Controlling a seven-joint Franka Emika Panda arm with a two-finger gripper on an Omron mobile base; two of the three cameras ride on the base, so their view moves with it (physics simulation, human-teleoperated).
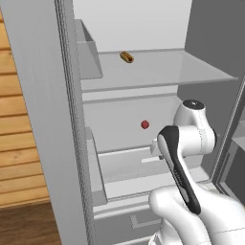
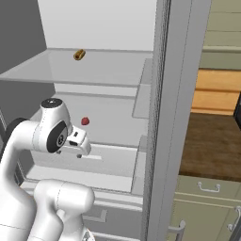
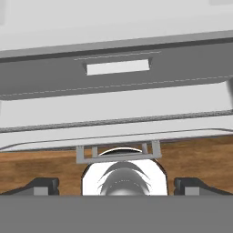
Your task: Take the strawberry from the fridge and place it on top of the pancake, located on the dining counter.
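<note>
The fridge point(image 1: 48, 119) stands open, its interior in the left and right base views. The arm rises from below, bends at a raised elbow in front of the lower shelf, and turns the hand downward toward the fridge's lower drawers and the floor. In the hand view the fingers point(image 3: 43, 186) sit at the far left and far right of the bottom edge, spread as wide as they go, with nothing between them; beyond them lie a drawer front with a pale slot and a strip of wooden floor.

The strawberry point(image 1: 145, 125) lies on the lower glass shelf point(image 1: 119, 139), near the middle, well apart from the hand. It appears roundish; no long axis or pointing direction can be made out at this size.

On the upper glass shelf point(image 1: 191, 72) rests a small brown-orange cylinder point(image 1: 127, 57), lying on its side, long axis slanting across the shelf.
</note>
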